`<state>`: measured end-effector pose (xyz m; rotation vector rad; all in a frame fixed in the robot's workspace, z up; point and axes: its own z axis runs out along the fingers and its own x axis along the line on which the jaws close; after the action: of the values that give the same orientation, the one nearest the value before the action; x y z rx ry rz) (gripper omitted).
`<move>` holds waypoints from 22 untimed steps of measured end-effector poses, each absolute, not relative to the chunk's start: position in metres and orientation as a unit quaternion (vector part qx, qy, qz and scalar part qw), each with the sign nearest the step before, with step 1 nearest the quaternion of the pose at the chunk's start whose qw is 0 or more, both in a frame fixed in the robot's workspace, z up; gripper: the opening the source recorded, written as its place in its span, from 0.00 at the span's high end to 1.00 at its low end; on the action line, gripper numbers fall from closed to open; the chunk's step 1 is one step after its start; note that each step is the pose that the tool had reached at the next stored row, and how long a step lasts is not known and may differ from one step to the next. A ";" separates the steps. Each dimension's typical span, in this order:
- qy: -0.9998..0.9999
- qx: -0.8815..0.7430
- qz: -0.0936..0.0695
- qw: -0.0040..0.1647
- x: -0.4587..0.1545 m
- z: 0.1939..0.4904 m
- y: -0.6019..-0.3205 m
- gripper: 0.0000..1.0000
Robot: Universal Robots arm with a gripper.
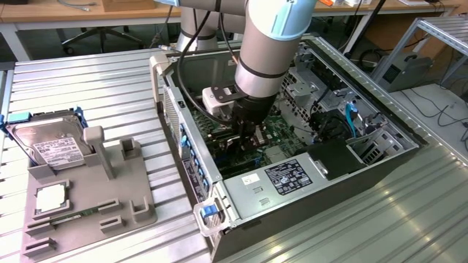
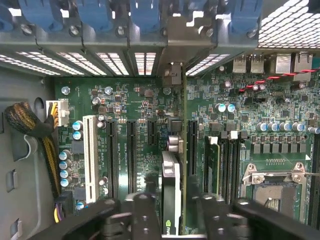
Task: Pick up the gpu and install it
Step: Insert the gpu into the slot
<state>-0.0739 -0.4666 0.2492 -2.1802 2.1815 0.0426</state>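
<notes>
Installing seems almost done: the gpu (image 2: 171, 190) stands in its slot. The gripper (image 2: 177, 202) is half-open astride it, gripping nothing. Leaving needs a straight lift.

One gpu (image 2: 171, 192), one hard drive (image 1: 48, 146)

In the exterior view the open computer case (image 1: 329, 219) lies on the slatted table (image 1: 87, 87) across the centre and right of the frame, the motherboard (image 1: 281, 131) on its floor, the power supply (image 1: 285, 178) at its lower end, the arm (image 1: 267, 49) reaching into it from the top centre. At the left of the frame a holder (image 1: 95, 203) stands beside the case, carrying the hard drive (image 1: 51, 145) at its upper end, a processor (image 1: 51, 197) below that and the memory stick (image 1: 73, 215) lower still. Inside the case the gpu (image 2: 171, 195) stands on edge in a motherboard slot, between the fingers of the gripper (image 2: 175, 215).
</notes>
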 end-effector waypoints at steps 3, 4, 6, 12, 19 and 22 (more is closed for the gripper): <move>0.707 -0.707 0.014 0.029 -0.074 0.249 -0.467 0.53; 0.707 -0.707 0.014 0.029 -0.074 0.249 -0.467 0.53; 0.707 -0.707 0.014 0.029 -0.074 0.249 -0.467 0.53; 0.707 -0.707 0.014 0.029 -0.074 0.252 -0.467 0.53; 0.707 -0.707 0.014 0.029 -0.074 0.257 -0.466 0.53; 0.707 -0.707 0.014 0.029 -0.074 0.257 -0.466 0.53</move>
<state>-0.0739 -0.4665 0.2571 -2.1803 2.1814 0.0427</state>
